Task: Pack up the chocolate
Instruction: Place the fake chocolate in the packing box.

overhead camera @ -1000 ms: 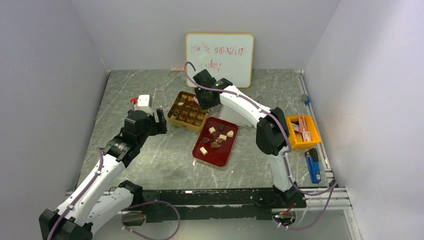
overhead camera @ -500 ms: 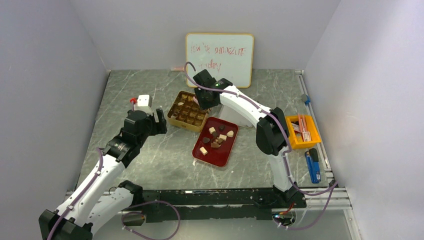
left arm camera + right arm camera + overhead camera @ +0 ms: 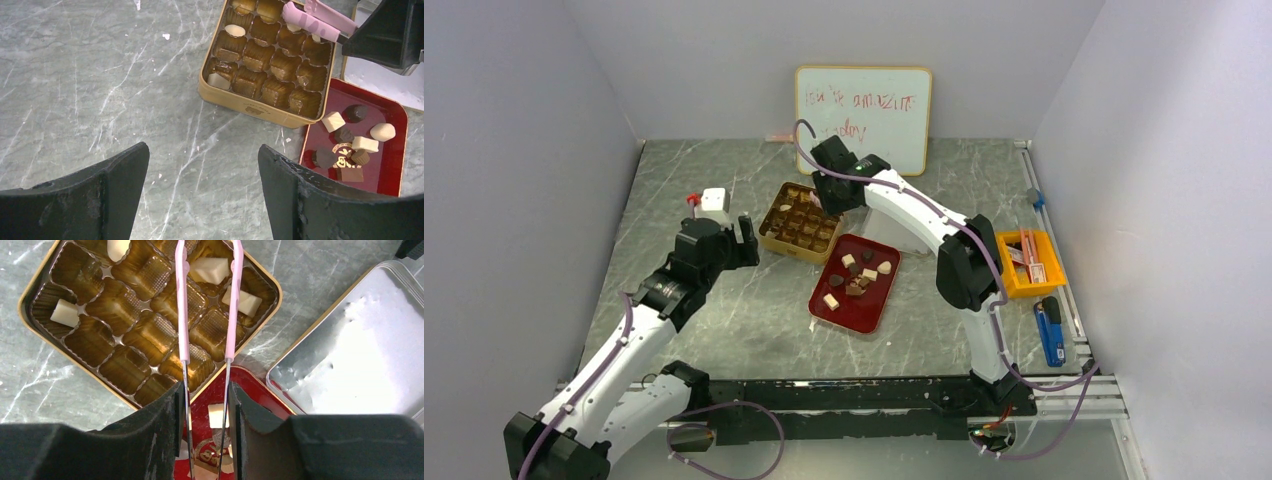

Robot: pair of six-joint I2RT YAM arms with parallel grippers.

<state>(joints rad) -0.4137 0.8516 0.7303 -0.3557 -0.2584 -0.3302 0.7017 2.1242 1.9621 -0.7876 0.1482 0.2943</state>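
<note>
My right gripper (image 3: 206, 392) is clamped on tweezers (image 3: 182, 305), their tips over the tin (image 3: 240, 102). Chocolate (image 3: 334, 121) is mostly on the tray (image 3: 395, 165) just beside the tin, with a few cream pieces in tin cells. Lid (image 3: 360, 355) is beside both. My left gripper (image 3: 202, 165) is wide, empty, near the tin.

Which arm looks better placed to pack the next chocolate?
Right. The right fingers hold the pink tweezers over the gold tin, beside the loose chocolates on the red tray. The left fingers are open and empty.
</note>
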